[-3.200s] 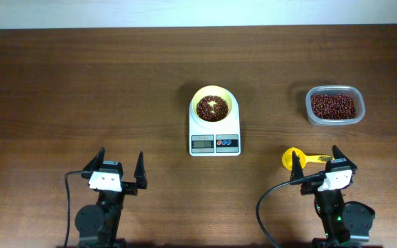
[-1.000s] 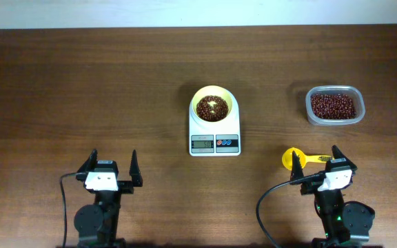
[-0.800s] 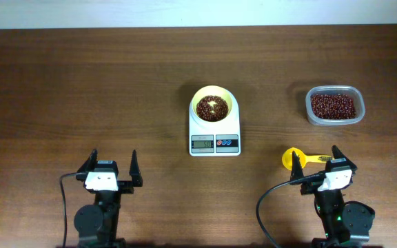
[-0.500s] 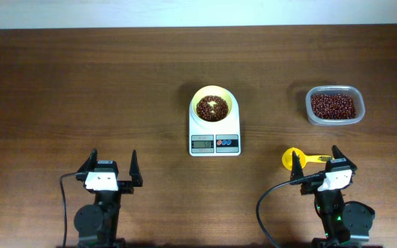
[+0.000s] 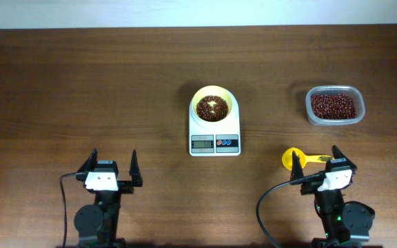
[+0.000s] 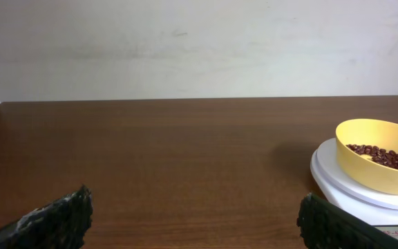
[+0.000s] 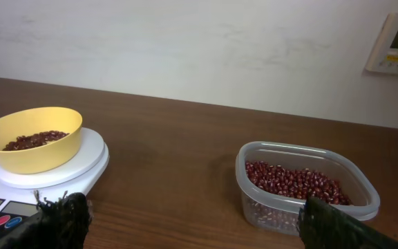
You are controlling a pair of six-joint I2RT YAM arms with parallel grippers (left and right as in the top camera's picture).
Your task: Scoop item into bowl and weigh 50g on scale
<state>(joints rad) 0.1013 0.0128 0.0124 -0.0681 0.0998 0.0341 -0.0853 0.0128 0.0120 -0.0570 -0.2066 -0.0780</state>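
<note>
**Q:** How do your grippers stand?

**Me:** My left gripper (image 5: 113,157) is at the near edge of the table (image 5: 81,83), on the left side. Its two fingers are spread wide and nothing is between them. My right gripper (image 5: 315,155) is at the near edge on the right side, also spread wide, and it holds nothing.

**Q:** Where are the bowl and the beans?

**Me:** The pale yellow bowl (image 5: 214,89) sits on the round platform of the white scale (image 5: 195,131), in the middle of the table. A heap of dark red-brown beans (image 5: 204,109) lies inside it. The digits on the display (image 5: 202,143) are too small for me to read. More of them fill the clear tub (image 5: 335,88) on the right, well apart from the scale.

**Q:** And the scoop?

**Me:** The yellow scoop (image 5: 293,158) lies on the table just in front of my right gripper. Seen from above, its handle runs between my fingers. They do not touch it.
</note>
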